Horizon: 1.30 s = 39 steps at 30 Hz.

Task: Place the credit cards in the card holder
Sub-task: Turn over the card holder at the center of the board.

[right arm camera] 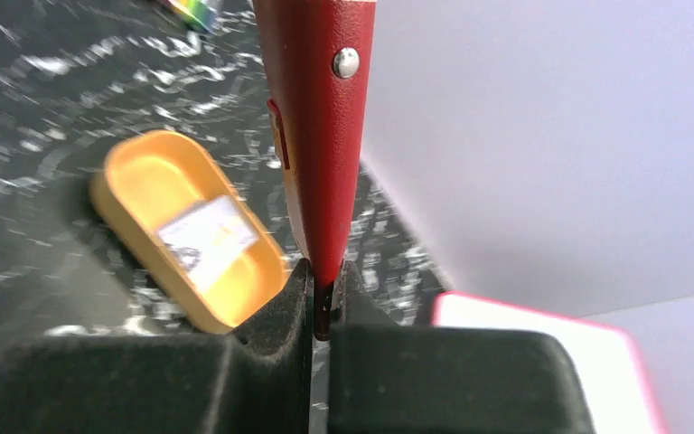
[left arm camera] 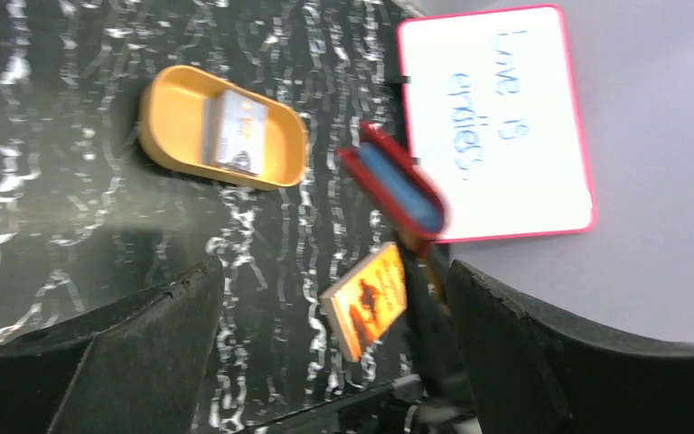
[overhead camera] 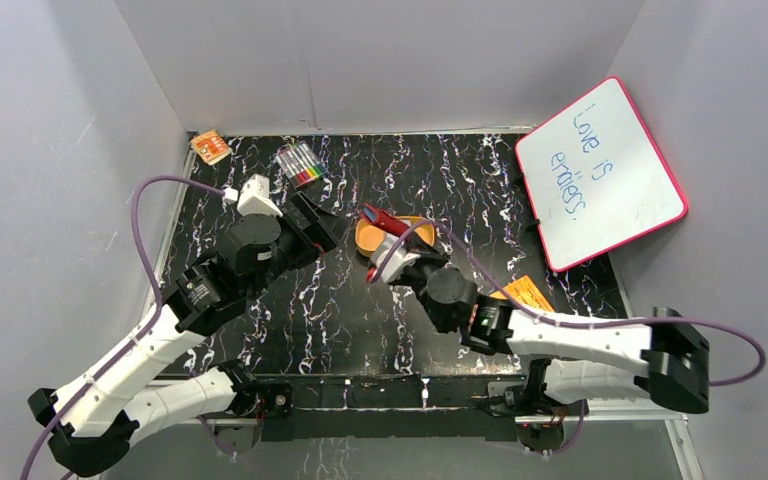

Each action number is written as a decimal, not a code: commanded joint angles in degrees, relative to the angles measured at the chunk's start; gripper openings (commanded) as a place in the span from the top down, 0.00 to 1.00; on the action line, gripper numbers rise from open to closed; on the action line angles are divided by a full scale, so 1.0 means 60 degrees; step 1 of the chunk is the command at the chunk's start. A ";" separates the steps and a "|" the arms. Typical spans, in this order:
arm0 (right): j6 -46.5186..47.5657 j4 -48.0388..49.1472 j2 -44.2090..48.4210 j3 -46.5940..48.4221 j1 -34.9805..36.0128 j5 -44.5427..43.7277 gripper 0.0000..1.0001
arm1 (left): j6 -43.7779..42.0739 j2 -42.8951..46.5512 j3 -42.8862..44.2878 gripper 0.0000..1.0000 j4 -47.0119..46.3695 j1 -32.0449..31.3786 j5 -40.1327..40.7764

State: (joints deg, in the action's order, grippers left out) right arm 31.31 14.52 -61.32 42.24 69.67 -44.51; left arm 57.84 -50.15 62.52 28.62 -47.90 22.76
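Note:
The dark red card holder (right arm camera: 321,136) stands on edge, pinched by its lower edge in my right gripper (right arm camera: 323,303), which is shut on it. From above, the card holder (overhead camera: 381,219) hangs over the orange oval tin (overhead camera: 364,236). A pale credit card (right arm camera: 208,233) lies flat inside the tin (right arm camera: 135,185). In the left wrist view the card holder (left arm camera: 396,183) is blurred, to the right of the tin (left arm camera: 176,113) holding the credit card (left arm camera: 238,134). My left gripper (overhead camera: 318,222) sits just left of the tin, open, with nothing between its fingers (left arm camera: 145,348).
An orange booklet (overhead camera: 526,292) lies just behind my right arm. A pink-framed whiteboard (overhead camera: 600,170) leans at the right wall. A pack of coloured markers (overhead camera: 300,165) and a small orange item (overhead camera: 210,147) lie at the back left.

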 commanded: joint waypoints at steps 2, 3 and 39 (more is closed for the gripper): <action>0.7583 0.7399 -0.0920 -0.1011 0.0502 -0.1762 1.00 | 0.0538 0.0382 -0.0497 0.10 -0.2914 -0.0015 -0.1453; 0.7597 0.7453 -0.0936 -0.1029 0.0547 -0.1716 1.00 | 0.0640 0.0414 -0.0737 0.10 -0.3363 -0.0015 -0.1690; 0.9459 0.9235 -0.1088 -0.1595 0.1160 -0.1286 1.00 | 0.0983 -0.2217 -0.0154 0.52 -0.4726 -0.0016 -0.3614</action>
State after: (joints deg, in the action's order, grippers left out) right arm 88.66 64.64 -68.62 31.27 75.90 -52.53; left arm 64.10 -64.23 59.96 1.72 -47.90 2.90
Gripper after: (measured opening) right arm 0.076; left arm 0.565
